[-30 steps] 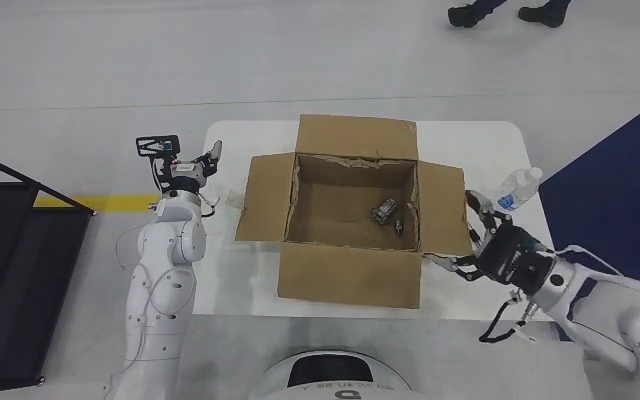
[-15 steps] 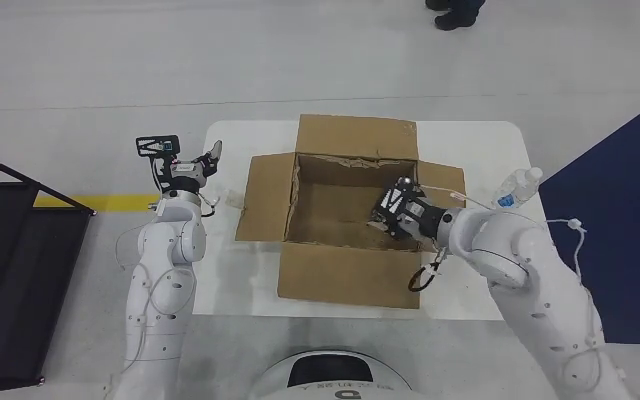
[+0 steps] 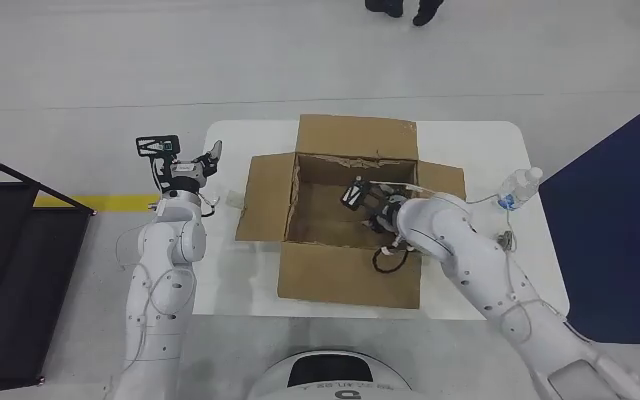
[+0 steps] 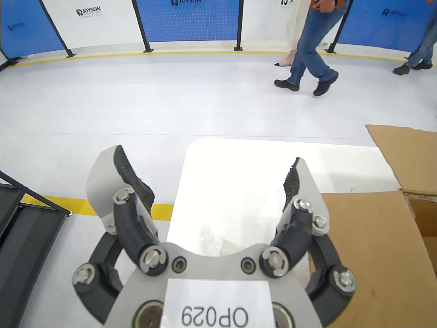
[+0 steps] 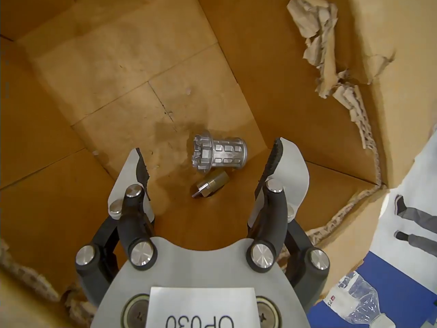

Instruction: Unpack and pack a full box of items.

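deep inside the open brown cardboard box (image 3: 355, 215), centre of the top frame: right hand (image 5: 209, 154), fingers spread wide, nothing pinched. just ahead of the fingertips, lying on the box floor: a silver ribbed metal cylinder with a flanged end (image 5: 220, 153) and, close beside it, a small grey metal stud (image 5: 210, 186); touching or barely apart, hard to tell.

by the upper left corner of the white bench (image 3: 240, 290) in the top frame: left hand (image 4: 207, 158), also spread and holding nothing, well apart from the box opening. under it on the bench, a scrap of clear plastic wrap (image 4: 213, 240). at the right of the top frame, a clear plastic water bottle (image 3: 518, 186) near the box's right flap.

risks, as a judgement:
- closing on both metal pieces at once, given such close spacing
- knocking the stud aside while going for the cylinder
- rolling of the round cylinder out of a slanted pinch
- snagging of wrist or cable on the torn cardboard edge (image 5: 317, 35)
- dragging the light box across the bench toward the bottle

writing: a white printed code sticker (image 5: 203, 305) on the back plate of each hand, and logo print on the blue and white barriers (image 4: 187, 4) in the room behind. not read off here.
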